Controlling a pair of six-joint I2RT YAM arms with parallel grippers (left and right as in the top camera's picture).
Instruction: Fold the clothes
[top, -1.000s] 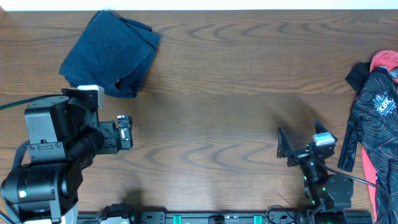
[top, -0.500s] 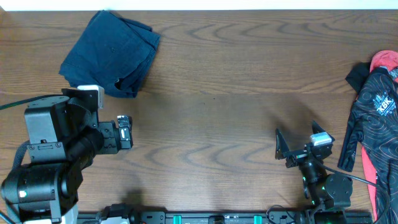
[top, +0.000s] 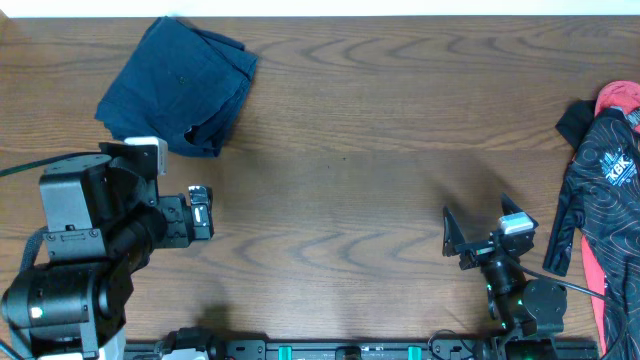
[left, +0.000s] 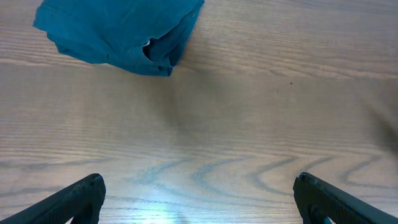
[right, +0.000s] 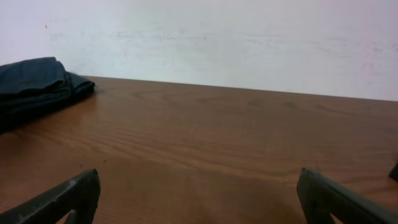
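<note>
Almost nothing has changed over the last second: the right gripper, low in the right part of the overhead frame, has slid a touch down and to the left and has since sat still; the left gripper in the lower left has not stirred at all; the navy bundle keeps its place in the upper left of the frame, folded into a compact rectangle on the table, well apart from both arms; the left wrist view has it in its upper left corner, layered edges showing, and the right wrist view catches it far off at its left edge; both pincers are spread wide with nothing between their fingers, the right one facing bare wood; this stillness suggests the fold of the navy piece is finished and the arms have drawn back to rest; a black-and-red garment lies crumpled and unfolded at the right edge of the overhead frame, nearest the right arm, so that is probably the next thing to take up.
</note>
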